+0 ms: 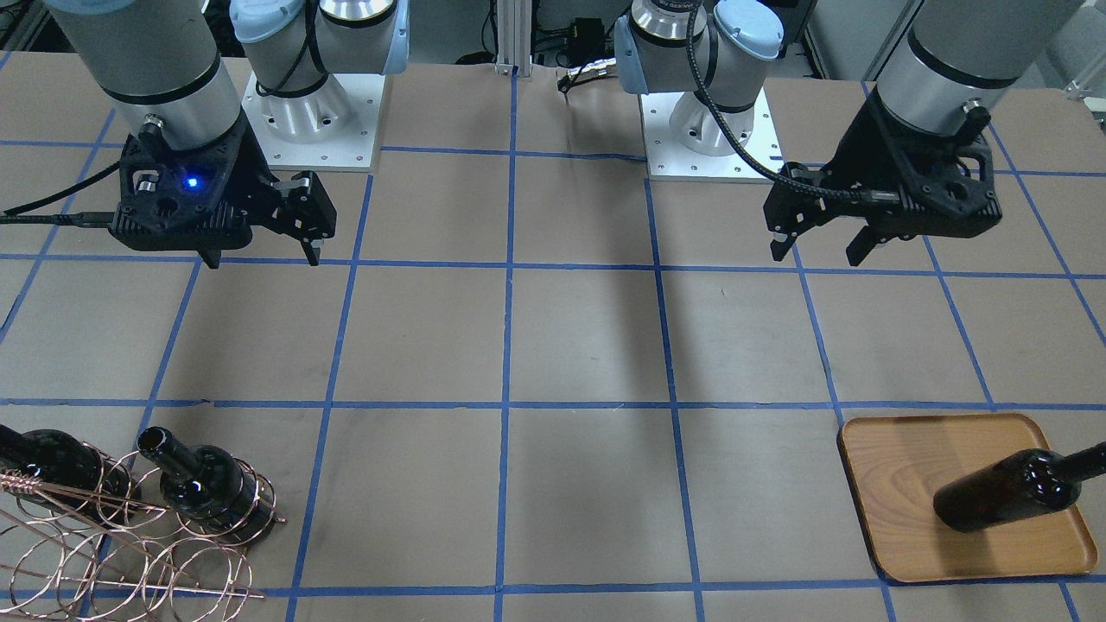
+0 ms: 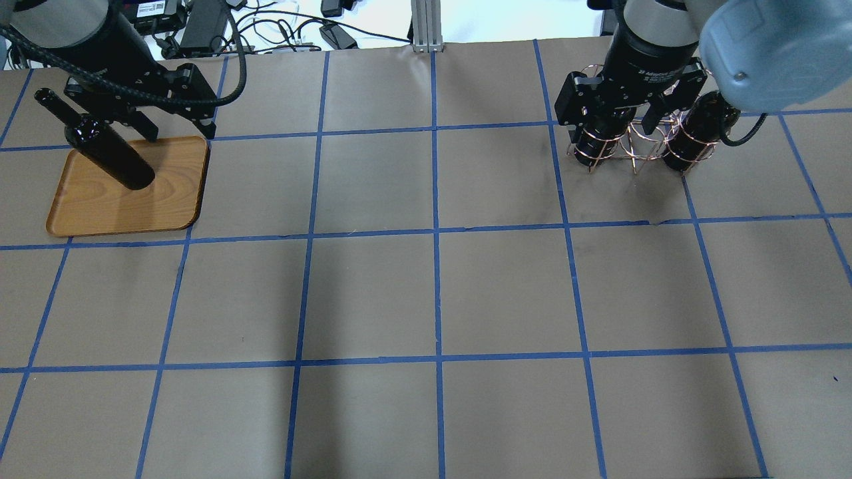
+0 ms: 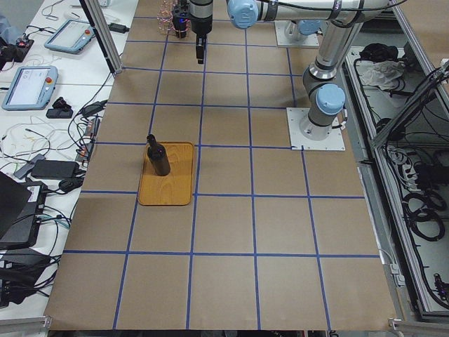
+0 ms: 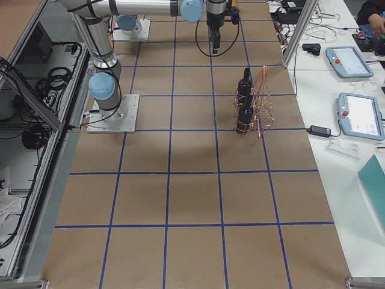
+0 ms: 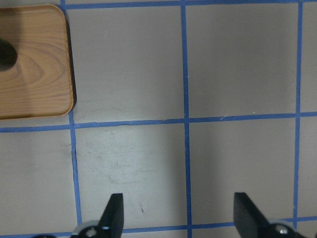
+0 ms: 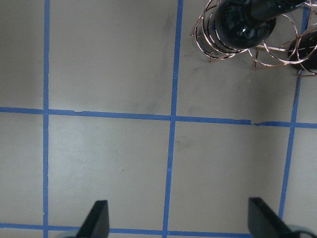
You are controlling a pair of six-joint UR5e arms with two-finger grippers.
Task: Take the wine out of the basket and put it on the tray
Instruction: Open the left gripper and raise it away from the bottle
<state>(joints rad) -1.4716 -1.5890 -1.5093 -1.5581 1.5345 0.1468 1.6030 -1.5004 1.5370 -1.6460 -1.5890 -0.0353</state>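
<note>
One wine bottle [image 1: 1007,490] stands upright on the wooden tray [image 1: 899,466], and also shows in the overhead view [image 2: 100,140] on the tray [image 2: 133,199]. Two more black bottles [image 1: 207,484] [image 1: 52,462] stand in the copper wire basket [image 1: 130,553]. In the overhead view the basket [image 2: 632,143] is at the far right. My left gripper [image 1: 821,246] is open and empty, above the table beside the tray; its wrist view shows the tray's corner [image 5: 34,74]. My right gripper [image 1: 259,255] is open and empty, above the table short of the basket [image 6: 257,49].
Brown paper with a blue tape grid covers the table [image 2: 432,293]. The two arm bases [image 1: 315,112] [image 1: 713,130] stand on white plates at the robot's side. Cables and devices lie beyond the far edge [image 2: 266,20].
</note>
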